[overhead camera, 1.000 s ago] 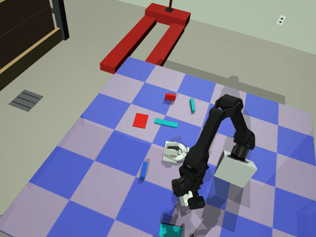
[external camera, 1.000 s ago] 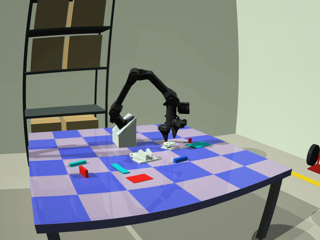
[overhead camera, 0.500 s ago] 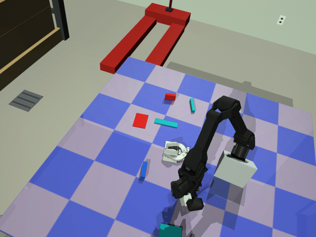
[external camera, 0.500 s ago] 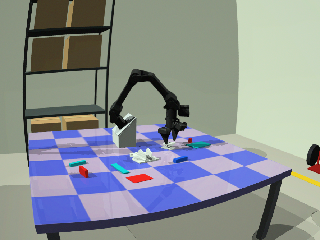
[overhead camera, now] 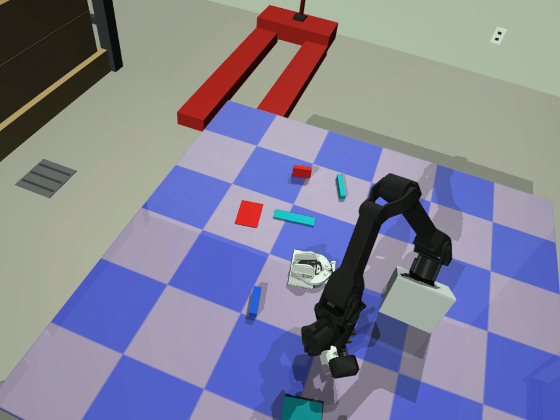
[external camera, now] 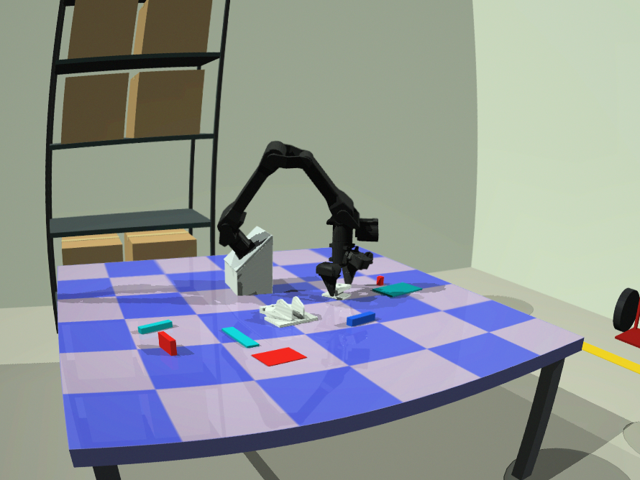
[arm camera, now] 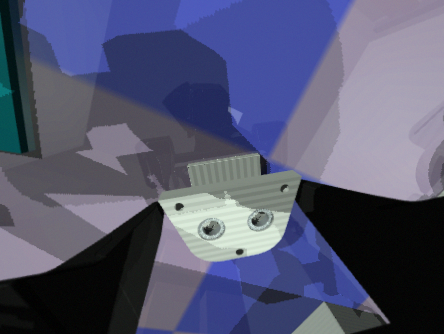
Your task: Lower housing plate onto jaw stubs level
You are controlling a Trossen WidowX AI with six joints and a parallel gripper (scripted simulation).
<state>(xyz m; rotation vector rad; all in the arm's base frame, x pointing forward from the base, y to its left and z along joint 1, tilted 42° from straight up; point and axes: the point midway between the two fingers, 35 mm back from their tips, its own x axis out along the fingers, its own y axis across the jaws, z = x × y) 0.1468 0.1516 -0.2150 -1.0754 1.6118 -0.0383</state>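
Plate (overhead camera: pixel 328 356) (external camera: pixel 343 289) (arm camera: pixel 227 220) unlifted, standing near the table's teal-pad (overhead camera: pixel 302 408) (external camera: pixel 397 289) (arm camera: pixel 11 90) edge | gripper (overhead camera: pixel 333 357) (external camera: pixel 341 289) (arm camera: pixel 227 195) wide open around it, gripping nothing | jaw base (overhead camera: pixel 309 270) (external camera: pixel 289 314) waits, uncovered, nearer mid-table | grasp, lowering, retreat all left!

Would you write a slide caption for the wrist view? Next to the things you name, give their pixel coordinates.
Open gripper (arm camera: pixel 227 195) with its fingers either side of the housing plate (arm camera: pixel 232 212).

Two cyan bars (overhead camera: pixel 294 218) (external camera: pixel 239 336), two red blocks (overhead camera: pixel 301 171) (external camera: pixel 167 343), one blue bar (overhead camera: pixel 255 302) (external camera: pixel 360 318), one red tile (overhead camera: pixel 249 214) (external camera: pixel 279 356).
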